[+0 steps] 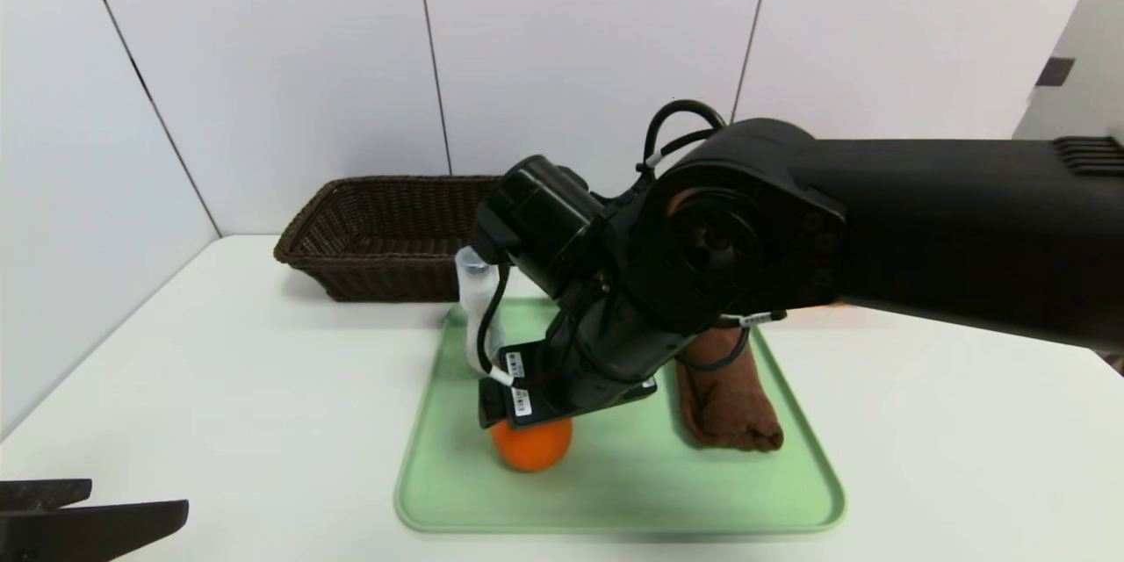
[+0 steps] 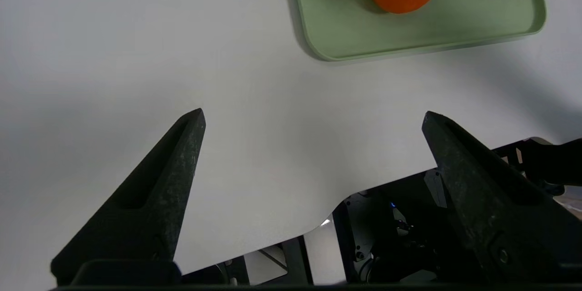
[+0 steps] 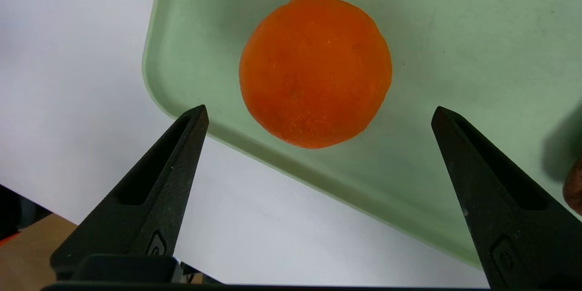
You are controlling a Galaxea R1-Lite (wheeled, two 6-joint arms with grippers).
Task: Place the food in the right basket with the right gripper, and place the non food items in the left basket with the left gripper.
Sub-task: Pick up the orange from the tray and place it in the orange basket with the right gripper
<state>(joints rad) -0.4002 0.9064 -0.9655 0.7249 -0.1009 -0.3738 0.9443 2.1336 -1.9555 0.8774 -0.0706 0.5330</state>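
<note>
The round orange [image 3: 315, 70], with dimpled skin, lies on the green tray [image 3: 454, 32] at frame center. The right hand [image 3: 318, 113] is spread wide above it; the left hand [image 2: 313, 118] is also spread, holding nothing.

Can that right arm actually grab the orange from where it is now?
Probably yes. The right gripper hangs open directly over the orange, which lies alone on that part of the green tray, with nothing between the fingers and the fruit.

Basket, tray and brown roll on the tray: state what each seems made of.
Basket: dark brown woven wicker or rattan-like strands, matte; the weave shows on its walls. Tray: pale green, smooth, rounded raised rim, probably moulded plastic. Brown roll: soft fabric, likely a towel; fuzzy, creased surface.
</note>
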